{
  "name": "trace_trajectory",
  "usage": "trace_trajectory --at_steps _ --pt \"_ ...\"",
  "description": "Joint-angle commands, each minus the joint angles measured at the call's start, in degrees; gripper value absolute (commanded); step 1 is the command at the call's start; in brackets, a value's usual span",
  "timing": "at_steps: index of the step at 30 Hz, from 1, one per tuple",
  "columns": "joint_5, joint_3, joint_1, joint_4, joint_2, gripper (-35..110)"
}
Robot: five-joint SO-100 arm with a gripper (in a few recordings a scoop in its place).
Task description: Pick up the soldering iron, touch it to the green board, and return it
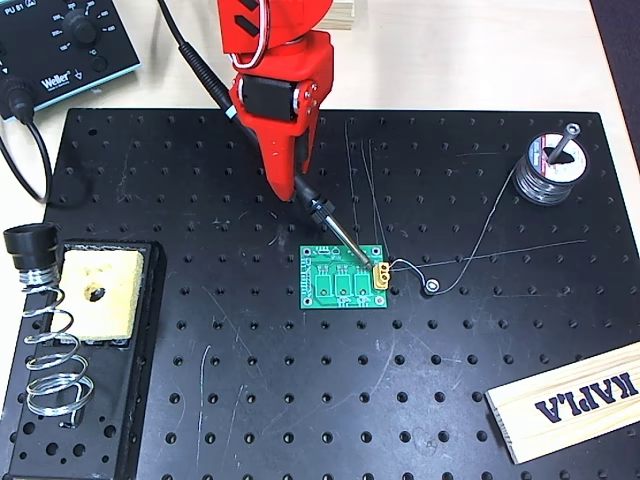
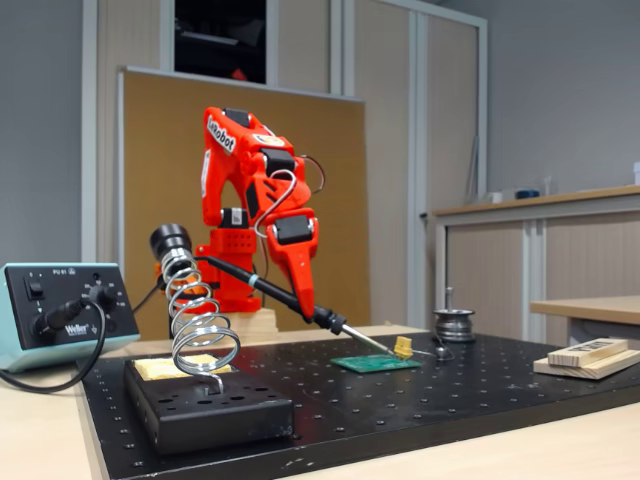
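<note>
Red gripper at upper centre of the overhead view, jaws clamped on the soldering iron, which slants down to the right; also seen mid-frame in the fixed view. Iron's metal tip sits at the right edge of the green board, at or just beside the yellow connector; actual contact hard to confirm. Board lies flat near the centre of the black perforated plate. Spiral holder with yellow sponge at lower left, solder spool upper right, wooden block lower right, soldering station upper left.
</note>
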Motion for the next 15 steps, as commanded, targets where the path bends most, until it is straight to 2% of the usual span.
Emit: trace_trajectory --at_steps 1,15 --pt "0.1 -3.1 -0.6 0.9 0.7 0" --pt "0.1 -3.8 -0.4 1.6 0.1 0"
